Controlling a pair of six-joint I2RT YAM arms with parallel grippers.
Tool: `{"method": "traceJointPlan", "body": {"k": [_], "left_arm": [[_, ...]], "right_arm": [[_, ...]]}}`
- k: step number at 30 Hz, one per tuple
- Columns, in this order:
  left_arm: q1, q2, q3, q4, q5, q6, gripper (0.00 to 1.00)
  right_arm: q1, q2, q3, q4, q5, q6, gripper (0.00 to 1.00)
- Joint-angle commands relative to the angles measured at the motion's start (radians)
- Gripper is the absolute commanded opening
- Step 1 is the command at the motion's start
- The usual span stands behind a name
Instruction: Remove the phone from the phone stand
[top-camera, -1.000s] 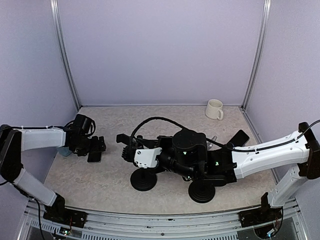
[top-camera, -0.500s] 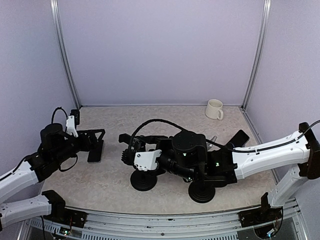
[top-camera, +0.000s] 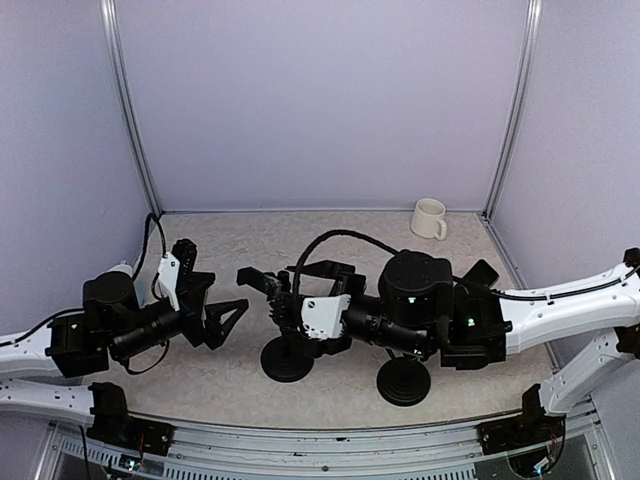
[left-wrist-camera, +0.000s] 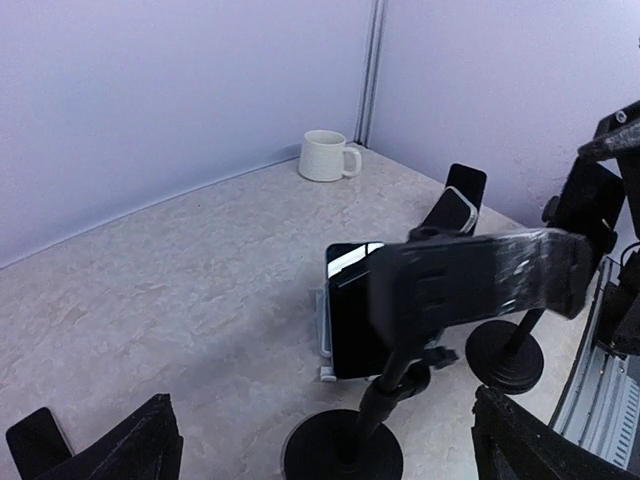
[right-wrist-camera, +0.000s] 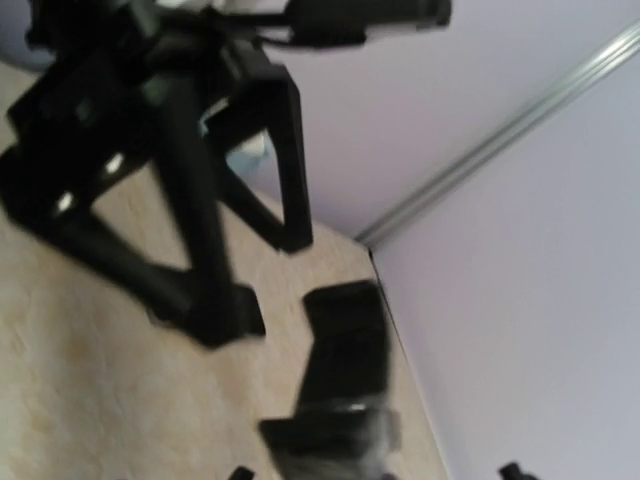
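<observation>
The phone (right-wrist-camera: 345, 345) is a dark slab lying flat on the table near the left wall; its corner (left-wrist-camera: 35, 445) shows beside my left finger. In the top view it is hidden under my left gripper (top-camera: 222, 300), which stands open above it, facing right (left-wrist-camera: 325, 445). The phone stand (top-camera: 287, 360) is a black round base with a thin pole (left-wrist-camera: 340, 455) and carries no phone. My right gripper (top-camera: 290, 285) is open, its fingers spread on either side of the stand's head (left-wrist-camera: 470, 280).
A second black stand base (top-camera: 404, 381) sits to the right. Another dark phone (top-camera: 480, 275) leans at the right side (left-wrist-camera: 455, 205). A cream mug (top-camera: 429, 218) stands at the back right corner. A dark flat slab with a pale frame (left-wrist-camera: 350, 310) lies behind the stand.
My left arm drew back off the phone on the table and swung its open gripper to face right. My right gripper opened off the stand's head.
</observation>
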Motion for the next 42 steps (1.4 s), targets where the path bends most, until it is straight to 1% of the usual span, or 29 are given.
{"method": "traceJointPlan", "body": {"k": [1,3,4,5,6,8,12,16,22,25,33,42], "left_arm": [[-0.125,0.052,0.126,-0.229,-0.221,0.154,0.99],[-0.149,0.06,0.142,-0.283,-0.243,0.211,0.98],[-0.159,0.058,0.15,-0.298,-0.247,0.237,0.98],[-0.167,0.051,0.157,-0.301,-0.256,0.264,0.98],[-0.176,0.041,0.161,-0.297,-0.263,0.305,0.98],[-0.192,0.024,0.173,-0.29,-0.274,0.368,0.99],[-0.227,0.059,0.229,-0.316,-0.324,0.48,0.99],[-0.27,0.147,0.298,-0.347,-0.377,0.591,0.99],[-0.273,0.252,0.406,-0.391,-0.321,0.701,0.98],[-0.274,0.307,0.439,-0.402,-0.332,0.754,0.97],[-0.273,0.438,0.518,-0.446,-0.357,0.86,0.86],[-0.275,0.498,0.58,-0.459,-0.355,0.929,0.63]], "right_arm": [[-0.024,-0.097,-0.038,-0.006,-0.123,0.102,0.79],[-0.041,-0.127,-0.052,-0.009,-0.172,0.133,0.81],[-0.053,-0.143,-0.057,-0.01,-0.195,0.149,0.84],[-0.063,-0.157,-0.064,-0.011,-0.214,0.167,0.88],[-0.073,-0.173,-0.072,-0.01,-0.234,0.184,0.9],[-0.094,-0.203,-0.088,-0.01,-0.282,0.215,0.92],[-0.142,-0.262,-0.123,-0.003,-0.343,0.266,0.93],[-0.186,-0.309,-0.15,0.0,-0.395,0.312,0.93],[-0.234,-0.359,-0.188,0.024,-0.442,0.361,0.93],[-0.247,-0.37,-0.2,0.027,-0.449,0.373,0.93],[-0.264,-0.398,-0.223,0.034,-0.453,0.384,0.93],[-0.266,-0.416,-0.243,0.039,-0.446,0.383,0.93]]}}
